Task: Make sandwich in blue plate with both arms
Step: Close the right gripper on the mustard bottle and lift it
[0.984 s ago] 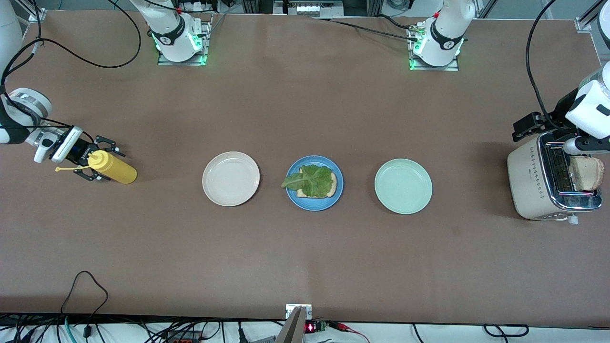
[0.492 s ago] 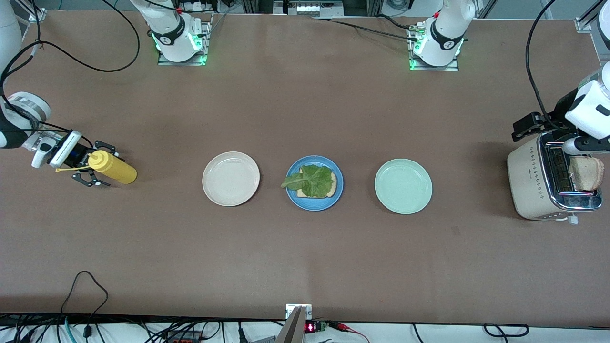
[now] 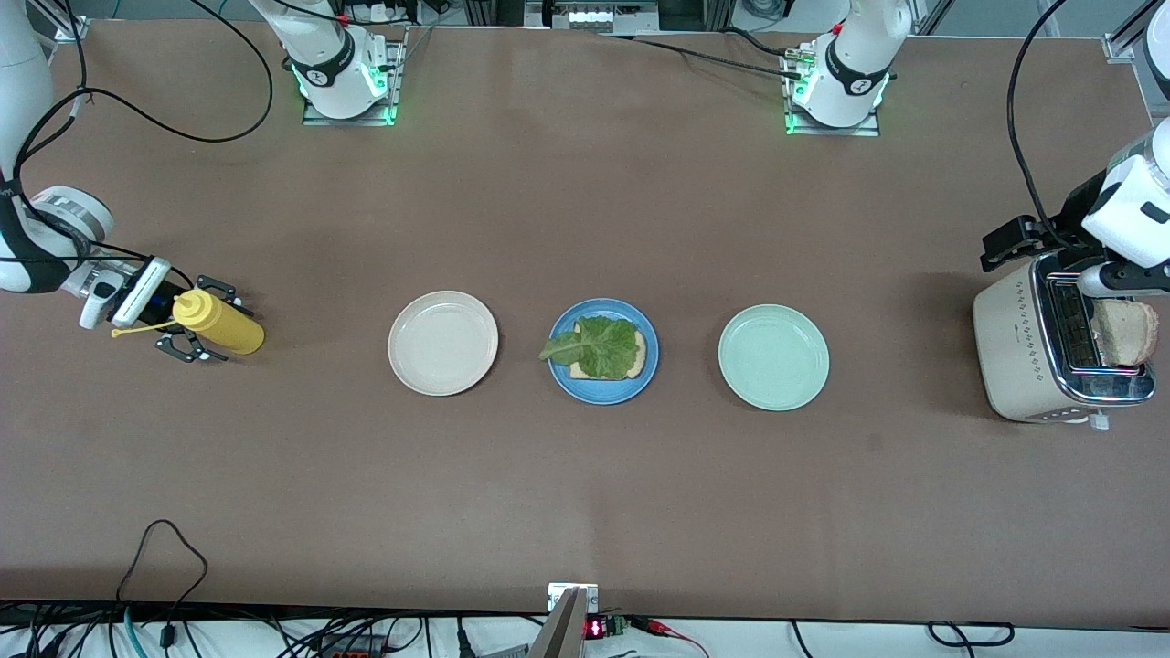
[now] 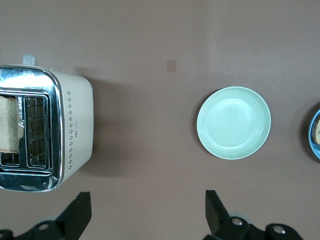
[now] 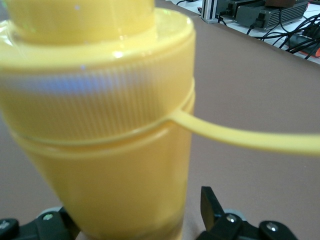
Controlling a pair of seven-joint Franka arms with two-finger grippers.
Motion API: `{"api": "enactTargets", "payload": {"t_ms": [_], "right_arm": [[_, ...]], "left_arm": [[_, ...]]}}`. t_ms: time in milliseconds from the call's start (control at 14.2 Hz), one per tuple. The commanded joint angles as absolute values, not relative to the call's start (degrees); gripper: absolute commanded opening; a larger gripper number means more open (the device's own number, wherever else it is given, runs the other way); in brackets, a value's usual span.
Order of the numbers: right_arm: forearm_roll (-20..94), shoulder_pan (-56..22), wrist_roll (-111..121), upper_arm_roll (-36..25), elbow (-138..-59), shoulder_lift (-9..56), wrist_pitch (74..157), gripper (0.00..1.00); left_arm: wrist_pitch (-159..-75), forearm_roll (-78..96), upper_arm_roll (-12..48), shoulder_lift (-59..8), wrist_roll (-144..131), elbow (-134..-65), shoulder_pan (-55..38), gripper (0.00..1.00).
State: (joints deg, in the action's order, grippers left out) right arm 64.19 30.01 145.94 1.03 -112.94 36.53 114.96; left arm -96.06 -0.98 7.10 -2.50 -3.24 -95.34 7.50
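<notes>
we start with what lies nearest the front camera, the row of plates: the blue plate sits between the cream plate and the mint plate, and it holds one bread slice under a lettuce leaf; nothing here has shifted over the last second, so the sandwich lacks its top slice; a little farther, at the right arm's end of the table, the right gripper has slid along the yellow squeeze bottle over that second, and now its jaws stand spread on either side of the bottle's body without pressing on it, so we judge a grasp is being lined up, sauce perhaps coming next; at the left arm's end, the left gripper hangs over the table beside the toaster, jaws wide and empty, unmoved, so that arm waits; the second slice stands in the toaster slot; hard to make out: the right wrist view is filled by the bottle's cap and strap, so one finger is partly hidden; the left wrist view cuts off the toaster and the blue plate at its edges; the lettuce hides most of the lower slice.
</notes>
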Motion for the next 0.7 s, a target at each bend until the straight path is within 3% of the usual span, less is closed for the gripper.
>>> {"api": "enactTargets", "payload": {"t_ms": [0, 70, 141, 422, 633], "right_arm": [[65.13, 30.76, 146.25, 3.07, -112.24, 36.91, 117.32, 0.26], [65.13, 30.50, 146.08, 3.16, -112.32, 36.91, 117.77, 0.06], [64.95, 30.32, 146.07, 3.51, -112.32, 36.91, 118.30, 0.00], [63.55, 25.42, 143.28, 4.83, -112.59, 32.01, 124.70, 0.00], [54.96, 19.18, 131.27, 4.92, -112.85, 25.59, 129.98, 0.00]], "left_arm": [[-95.98, 0.09, 6.86, -1.76, -2.73, -96.33, 7.38, 1.00], [-96.15, 0.09, 6.86, -2.11, -2.38, -96.24, 7.47, 1.00], [-96.41, 0.09, 6.86, -2.63, -2.20, -95.89, 7.82, 1.00], [-96.94, -0.26, 6.24, -7.98, -0.89, -91.33, 13.70, 1.00], [-96.94, -1.05, 6.24, -12.73, 6.73, -86.59, 20.19, 1.00]]}}
